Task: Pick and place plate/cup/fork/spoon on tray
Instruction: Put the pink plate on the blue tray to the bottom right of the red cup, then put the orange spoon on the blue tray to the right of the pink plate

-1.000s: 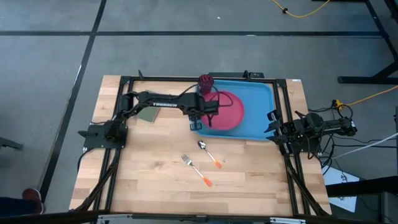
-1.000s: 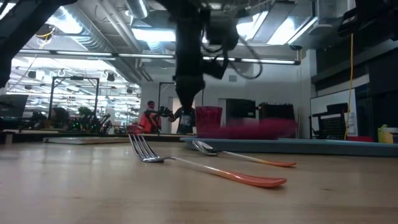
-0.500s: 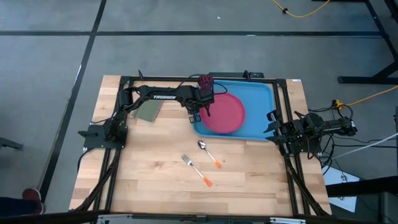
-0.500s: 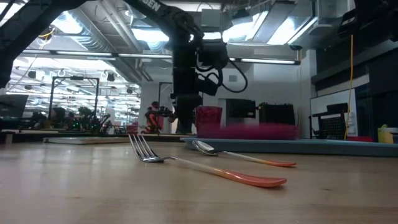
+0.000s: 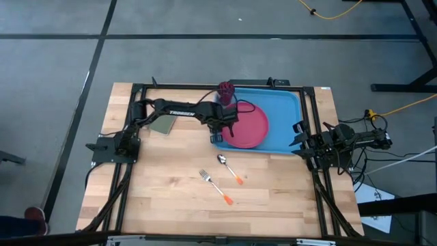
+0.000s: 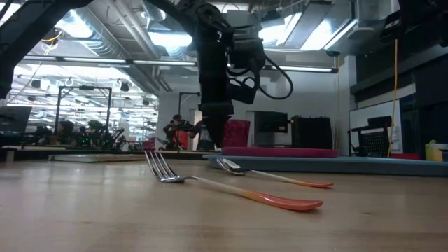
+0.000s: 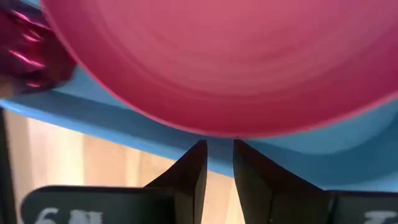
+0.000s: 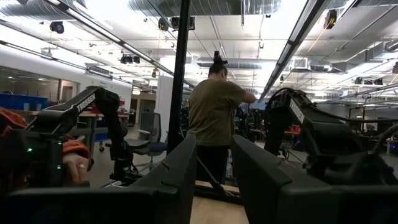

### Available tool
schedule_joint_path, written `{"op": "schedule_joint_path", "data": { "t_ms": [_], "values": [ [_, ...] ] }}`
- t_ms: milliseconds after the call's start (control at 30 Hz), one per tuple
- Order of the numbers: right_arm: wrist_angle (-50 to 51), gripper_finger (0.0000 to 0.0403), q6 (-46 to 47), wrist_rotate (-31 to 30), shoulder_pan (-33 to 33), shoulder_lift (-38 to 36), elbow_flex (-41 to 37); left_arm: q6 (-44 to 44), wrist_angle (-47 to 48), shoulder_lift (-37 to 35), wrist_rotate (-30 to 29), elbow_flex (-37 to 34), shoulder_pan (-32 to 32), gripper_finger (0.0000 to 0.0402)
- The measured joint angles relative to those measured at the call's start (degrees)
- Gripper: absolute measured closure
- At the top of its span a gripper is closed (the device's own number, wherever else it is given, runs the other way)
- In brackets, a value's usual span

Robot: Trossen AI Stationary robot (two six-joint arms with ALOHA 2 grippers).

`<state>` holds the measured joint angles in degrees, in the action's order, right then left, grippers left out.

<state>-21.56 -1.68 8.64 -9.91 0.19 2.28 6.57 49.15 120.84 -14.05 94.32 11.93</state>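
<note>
The pink-red plate (image 5: 247,127) lies flat in the left part of the light-blue tray (image 5: 283,113); it also shows in the low view (image 6: 280,151). The red cup (image 5: 225,89) stands at the tray's far left corner. The spoon (image 5: 229,167) and the fork (image 5: 215,186) lie on the wood, nearer than the tray. My left gripper (image 5: 219,132) points down over the tray's near left corner, fingers nearly together (image 7: 219,149), just outside the plate's rim (image 7: 217,132). My right gripper (image 5: 298,131) waits at the table's right edge. My left gripper stands with its fingertips (image 7: 200,149) right beside the plate's near-left rim (image 7: 217,132), coming from above and pointing down. I cannot tell whether they touch the rim. The plate rests flat on the tray.
An olive-green pad (image 5: 162,124) lies on the wood at the far left. The tray's raised lip (image 7: 124,121) runs just under my left fingers. A person (image 8: 214,118) stands in the room beyond the table. Bare wood lies near the fork and spoon.
My left gripper came down a little by the tray's near left corner. The plate, blurred and higher in the low view before, now lies still and level in the tray.
</note>
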Motion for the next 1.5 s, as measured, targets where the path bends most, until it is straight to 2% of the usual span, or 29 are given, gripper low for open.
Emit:
{"op": "schedule_joint_path", "data": {
  "t_ms": [200, 533, 900, 1267, 1367, 1500],
  "values": [
    [0.24, 0.0295, 0.04, 0.00, -0.02, 0.00, 0.00, -1.50, 1.44, 0.04, -0.19, 0.00, -0.12, 0.0331],
    [0.74, 0.0295, 0.04, 0.00, -0.02, 0.00, 0.00, -1.46, -1.51, 0.04, 1.25, -1.80, -0.20, 0.0331],
    [0.73, 0.0295, -0.08, 0.00, -0.02, 0.00, 0.00, 0.17, -12.68, 0.04, 3.49, -3.10, -0.64, 0.0331],
    [0.70, 0.0295, -0.11, 0.00, -0.02, 0.02, 0.00, 1.49, -19.01, 0.04, 3.96, -3.13, -0.64, 0.0331],
    [0.70, 0.0295, -0.02, 0.00, 0.00, 0.00, 0.00, 1.92, -14.69, 0.04, 1.50, -1.91, -0.86, 0.0331],
    [0.72, 0.0295, -0.09, 0.00, -0.01, 0.01, 0.00, -1.00, -2.99, -0.51, -2.65, 2.59, -1.78, 0.0331]
  ]
}}
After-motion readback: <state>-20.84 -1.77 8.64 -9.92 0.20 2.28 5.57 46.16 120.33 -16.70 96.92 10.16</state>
